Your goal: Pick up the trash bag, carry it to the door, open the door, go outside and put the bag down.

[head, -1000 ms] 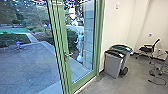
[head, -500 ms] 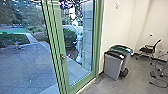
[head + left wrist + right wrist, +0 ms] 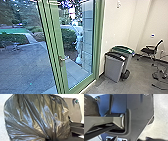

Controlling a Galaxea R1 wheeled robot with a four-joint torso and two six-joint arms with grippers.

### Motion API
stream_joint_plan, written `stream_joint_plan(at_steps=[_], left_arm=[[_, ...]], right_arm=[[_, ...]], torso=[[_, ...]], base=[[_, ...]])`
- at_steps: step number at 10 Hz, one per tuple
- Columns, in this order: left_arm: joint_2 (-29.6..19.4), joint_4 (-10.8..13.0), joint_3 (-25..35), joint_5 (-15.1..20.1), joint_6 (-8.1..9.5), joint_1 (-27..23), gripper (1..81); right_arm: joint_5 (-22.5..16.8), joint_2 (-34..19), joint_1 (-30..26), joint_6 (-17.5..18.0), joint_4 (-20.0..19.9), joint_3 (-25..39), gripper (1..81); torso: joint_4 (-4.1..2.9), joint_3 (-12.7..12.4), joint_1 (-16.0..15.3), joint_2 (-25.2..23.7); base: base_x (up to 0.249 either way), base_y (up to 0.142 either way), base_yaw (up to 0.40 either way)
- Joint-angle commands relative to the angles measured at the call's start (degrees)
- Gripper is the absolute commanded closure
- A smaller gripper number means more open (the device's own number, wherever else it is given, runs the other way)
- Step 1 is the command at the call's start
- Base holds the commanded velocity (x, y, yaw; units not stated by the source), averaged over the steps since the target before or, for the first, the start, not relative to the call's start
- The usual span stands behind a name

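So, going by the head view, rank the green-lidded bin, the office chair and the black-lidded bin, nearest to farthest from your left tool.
1. Black-lidded bin: front of the pair, right of the glass door.
2. Green-lidded bin: just behind the first bin.
3. Office chair: farther back, off to the right.

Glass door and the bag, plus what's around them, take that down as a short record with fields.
door: green frame, appears shut
handle: lever type, on the door
bag: dark, shiny, drawn into folds
bins: grey one with black lid, another with green lid
chair: black, near wall
outside: paved yard, hedge
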State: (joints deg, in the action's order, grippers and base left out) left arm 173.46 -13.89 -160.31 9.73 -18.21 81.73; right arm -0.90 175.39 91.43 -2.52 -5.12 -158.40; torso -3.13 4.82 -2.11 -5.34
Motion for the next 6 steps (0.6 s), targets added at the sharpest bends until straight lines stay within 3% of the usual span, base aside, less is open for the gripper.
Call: stream_joint_plan(at_steps=[1, 2, 6], left_arm=[[-0.30, 0.17, -0.10, 3.54, -0.42, -2.93, 81.1], [-0.39, 0.26, -0.10, 1.45, -0.42, -2.49, 81.1], [-0.30, 0.35, -0.01, 1.26, -0.42, -2.14, 81.1]], right_arm=[[-0.96, 0.16, -0.77, -0.11, -0.15, 0.12, 1.0], [-0.50, 0.16, -0.67, -0.11, -0.15, 0.21, 1.0], [-0.50, 0.34, -0.94, -0.11, 0.02, 0.21, 1.0]], torso=[[0.00, 0.00, 0.00, 0.00], [0.00, 0.00, -0.02, 0.02], [0.00, 0.00, 0.00, 0.00]], base=[[0.133, 0.000, 0.000], [0.133, 0.000, 0.000], [0.133, 0.000, 0.000]])
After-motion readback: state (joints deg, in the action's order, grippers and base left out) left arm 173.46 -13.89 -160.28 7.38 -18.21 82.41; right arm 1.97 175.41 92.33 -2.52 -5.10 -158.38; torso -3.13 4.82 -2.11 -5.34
